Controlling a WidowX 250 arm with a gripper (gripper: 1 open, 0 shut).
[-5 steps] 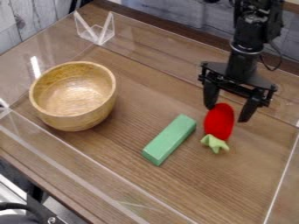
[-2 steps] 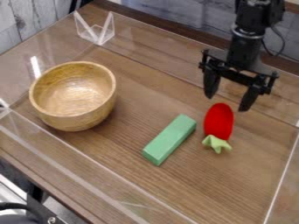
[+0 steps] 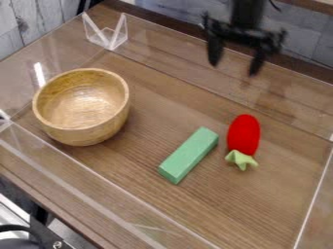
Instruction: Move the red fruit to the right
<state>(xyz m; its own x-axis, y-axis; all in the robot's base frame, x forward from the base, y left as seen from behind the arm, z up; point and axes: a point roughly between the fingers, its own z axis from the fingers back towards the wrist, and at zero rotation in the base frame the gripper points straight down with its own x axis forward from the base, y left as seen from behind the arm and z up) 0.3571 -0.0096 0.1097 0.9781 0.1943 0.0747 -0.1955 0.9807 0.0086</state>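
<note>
Gripper (image 3: 240, 56) hanging wide open and empty, pointing down, well beyond the red fruit (image 3: 242, 137). Nearest: green block (image 3: 190, 155), matte, rectangular, just left of the fruit. Matte oval fruit lying lengthwise toward the gripper, leafy stem nearest. Farther left, round wooden bowl (image 3: 81, 105).

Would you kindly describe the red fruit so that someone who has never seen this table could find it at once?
Start at the wooden bowl on the left of the table and look across to the right side. There, just right of the green block, lies the red fruit. It is the only red thing: small, matte and oval, with a light green leafy end pointing toward the front edge.
</note>
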